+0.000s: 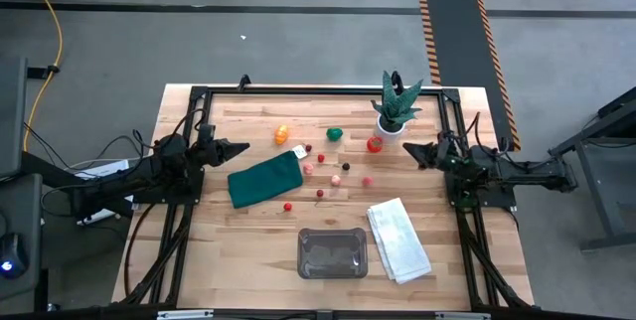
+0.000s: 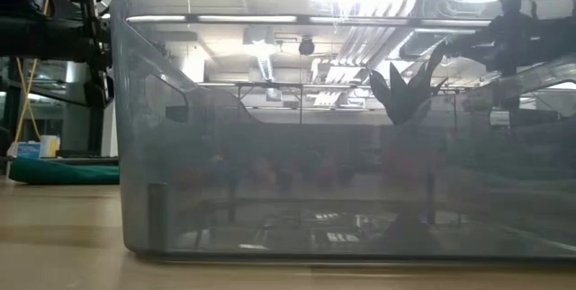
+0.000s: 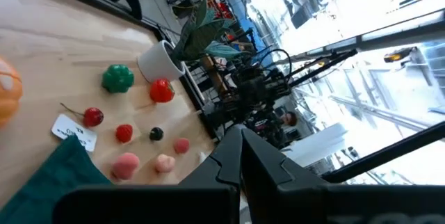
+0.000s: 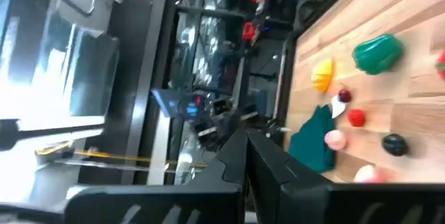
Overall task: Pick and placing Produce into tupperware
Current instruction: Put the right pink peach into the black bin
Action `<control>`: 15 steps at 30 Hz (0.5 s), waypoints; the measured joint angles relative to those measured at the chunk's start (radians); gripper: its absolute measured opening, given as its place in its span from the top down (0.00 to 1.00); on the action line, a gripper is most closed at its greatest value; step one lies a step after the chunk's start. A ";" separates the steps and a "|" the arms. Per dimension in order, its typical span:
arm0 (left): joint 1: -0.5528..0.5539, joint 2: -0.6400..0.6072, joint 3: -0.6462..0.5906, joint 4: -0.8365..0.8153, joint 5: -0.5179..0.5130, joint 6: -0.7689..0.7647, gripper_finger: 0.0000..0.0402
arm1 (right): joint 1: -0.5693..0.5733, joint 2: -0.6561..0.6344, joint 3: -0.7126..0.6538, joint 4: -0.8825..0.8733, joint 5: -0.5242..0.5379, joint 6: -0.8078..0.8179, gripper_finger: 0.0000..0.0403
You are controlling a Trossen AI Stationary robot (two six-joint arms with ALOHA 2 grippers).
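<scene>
The produce lies scattered on the middle of the wooden table: an orange piece [image 1: 282, 134], a green one [image 1: 335, 134], a red one [image 1: 374, 144] and several small red and pink ones [image 1: 336, 179]. The clear greyish tupperware [image 1: 332, 252] stands near the front edge with nothing showing inside; it fills the low view [image 2: 342, 128]. My left gripper [image 1: 241, 147] is shut and level at the table's left, pointing at the produce; its wrist view shows the shut fingertips [image 3: 241, 137]. My right gripper [image 1: 405, 147] is shut and level at the right [image 4: 247, 140]. Neither holds anything.
A dark green cloth [image 1: 264, 180] lies left of centre with a white tag at its far corner. A folded white towel [image 1: 398, 240] lies right of the tupperware. A spiky plant in a white pot [image 1: 396, 111] stands at the back right. Black frame rails border the table.
</scene>
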State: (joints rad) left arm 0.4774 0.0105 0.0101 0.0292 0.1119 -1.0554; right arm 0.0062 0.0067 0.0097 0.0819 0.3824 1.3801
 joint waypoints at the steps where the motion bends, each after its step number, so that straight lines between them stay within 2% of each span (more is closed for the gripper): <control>1: 0.000 0.000 0.000 0.000 0.000 0.000 1.00 | 0.000 0.000 0.000 0.000 0.002 -0.008 1.00; 8: 0.000 0.000 0.000 0.001 0.008 0.000 1.00 | 0.000 0.012 0.005 -0.037 -0.030 -0.098 1.00; 11: 0.000 0.000 0.000 0.001 0.008 0.001 1.00 | 0.000 0.061 0.036 -0.132 -0.073 -0.138 1.00; 15: 0.000 0.000 0.000 0.001 0.008 0.003 1.00 | 0.001 0.154 0.059 -0.209 -0.166 -0.286 1.00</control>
State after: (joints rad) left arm 0.4774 0.0105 0.0100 0.0305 0.1196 -1.0527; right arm 0.0071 0.1607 0.0683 -0.1272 0.2159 1.0943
